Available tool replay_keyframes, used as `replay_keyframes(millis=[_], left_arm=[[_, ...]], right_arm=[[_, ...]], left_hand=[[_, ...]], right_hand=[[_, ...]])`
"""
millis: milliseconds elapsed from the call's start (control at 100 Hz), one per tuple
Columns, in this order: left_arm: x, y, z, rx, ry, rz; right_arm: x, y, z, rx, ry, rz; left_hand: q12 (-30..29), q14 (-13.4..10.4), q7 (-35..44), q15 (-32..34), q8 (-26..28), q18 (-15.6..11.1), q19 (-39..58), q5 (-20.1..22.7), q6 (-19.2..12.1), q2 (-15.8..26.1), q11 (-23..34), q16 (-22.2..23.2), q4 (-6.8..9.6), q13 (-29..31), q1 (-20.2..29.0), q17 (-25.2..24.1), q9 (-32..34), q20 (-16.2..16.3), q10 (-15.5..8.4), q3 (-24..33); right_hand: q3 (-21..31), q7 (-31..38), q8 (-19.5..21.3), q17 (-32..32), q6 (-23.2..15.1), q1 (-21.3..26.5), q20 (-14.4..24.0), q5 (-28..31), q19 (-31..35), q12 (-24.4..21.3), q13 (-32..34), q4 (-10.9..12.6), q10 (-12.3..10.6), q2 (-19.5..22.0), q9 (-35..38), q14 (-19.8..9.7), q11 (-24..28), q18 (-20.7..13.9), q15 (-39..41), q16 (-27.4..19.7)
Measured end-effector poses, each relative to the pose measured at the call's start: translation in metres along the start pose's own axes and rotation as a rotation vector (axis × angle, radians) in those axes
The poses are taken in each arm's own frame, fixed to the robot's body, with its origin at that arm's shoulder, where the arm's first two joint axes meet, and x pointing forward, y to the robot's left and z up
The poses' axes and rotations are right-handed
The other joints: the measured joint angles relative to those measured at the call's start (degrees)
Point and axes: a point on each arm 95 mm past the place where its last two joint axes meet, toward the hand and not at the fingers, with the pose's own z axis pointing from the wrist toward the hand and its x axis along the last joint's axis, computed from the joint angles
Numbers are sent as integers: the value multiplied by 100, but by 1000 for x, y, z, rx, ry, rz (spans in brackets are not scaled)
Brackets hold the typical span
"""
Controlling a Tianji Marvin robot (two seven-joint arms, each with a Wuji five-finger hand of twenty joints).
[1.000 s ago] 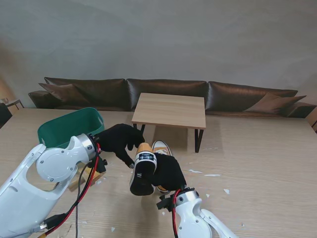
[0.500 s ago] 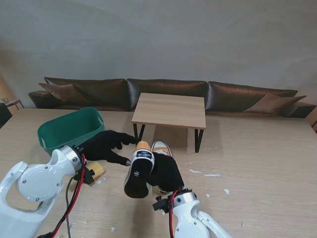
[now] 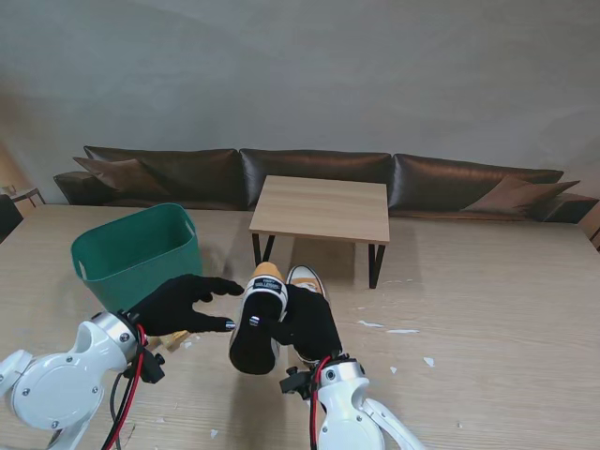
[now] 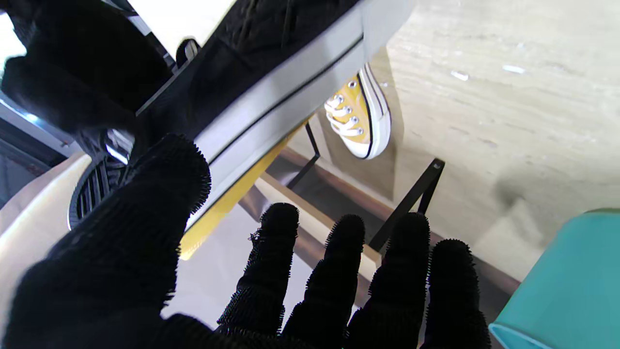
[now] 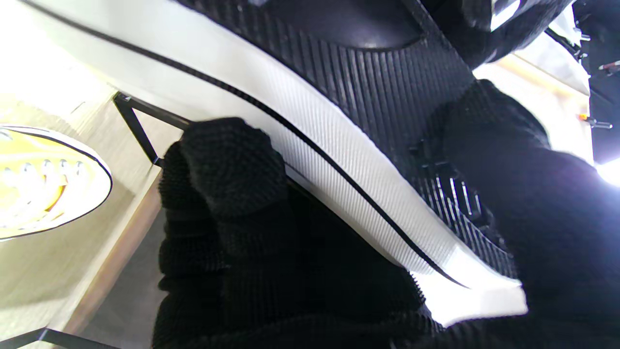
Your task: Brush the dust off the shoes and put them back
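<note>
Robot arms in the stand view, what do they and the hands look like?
Both arms are glossy white shells with rounded joints. The left arm carries red and black cables at its wrist, as does the right arm. The left hand and right hand wear black knitted gloves.

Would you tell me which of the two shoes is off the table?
The shoe gripped by the right hand, sole showing; the other shoe rests on the table.
</note>
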Motion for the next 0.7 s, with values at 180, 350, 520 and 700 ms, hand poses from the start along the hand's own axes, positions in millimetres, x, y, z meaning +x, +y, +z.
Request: replay_keyframes(millis=[180,350,520,700], left_arm=[[-2,13,-4,-23,-25,-4],[-5,23,4,-27,-22,-28],[-14,30,22,-22,-19,-57],[-15,34,37,-10,22,-151]], right_arm=[[4,3,5,-14,-11,-3],[11,9,10,-32,-12,7],[21,17,13,-44,-3,44],[22,22,14,-64,-20,76]], left_hand=[[-61,-62,-127,-246,-168,2,-651,-135,-67,-115,-18,-92,-48,-300,-335,-77,-126,151,-8,681],[-196,-149,-541,-399,-680,-25,-1490,-683,-134,-284,-128,-210,-57,-533,-686,-92,-509,210,-60,1163],[-291,-215,-822,-521,-1093,-72,-2061,-1218,-179,-367,-183,-233,-68,-768,-793,-86,-878,275,-75,1190],[-294,-211,-767,-519,-1131,-76,-2157,-1207,-282,-605,-185,-233,0,-760,-752,-86,-880,364,-75,1234]], right_hand=[[2,0,1,0,-1,2,0,0,0,3,0,0,0,0,0,0,0,0,0,0],[3,0,2,0,-1,49,0,1,0,9,0,-1,0,0,1,0,0,0,0,0],[3,1,2,0,-1,57,0,1,0,9,0,-1,2,0,1,0,-1,0,0,0],[4,1,2,0,-1,141,43,3,0,32,0,-1,62,0,1,42,-7,2,7,0]])
